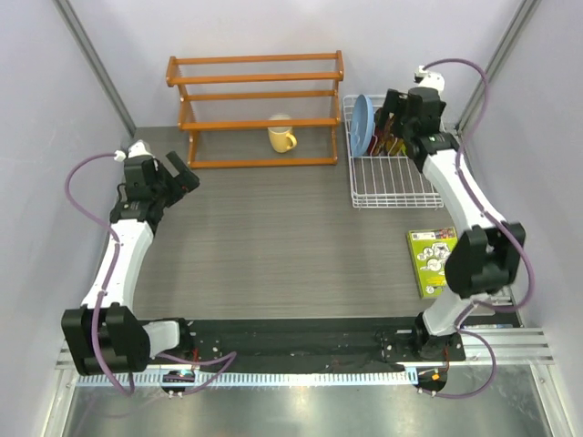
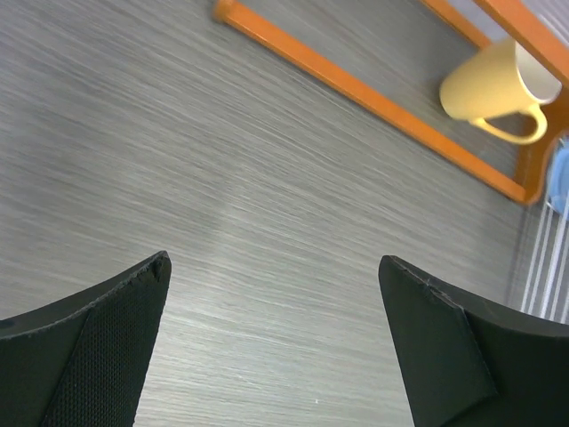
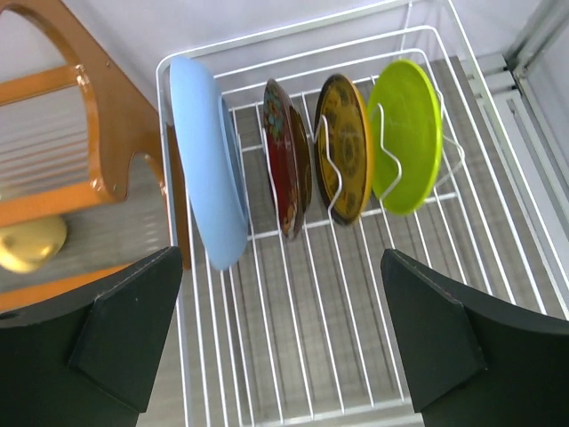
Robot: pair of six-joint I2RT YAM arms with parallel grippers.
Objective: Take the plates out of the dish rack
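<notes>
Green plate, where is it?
In the right wrist view, the lime green plate stands in the dish rack, at the right end of the row, beside the yellow-brown patterned plate.

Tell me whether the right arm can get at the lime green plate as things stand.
Probably yes. The right pincer hangs open over the rack, with nothing between it and the green plate. That plate stands at the end of the row, its outer side clear of other plates.
</notes>
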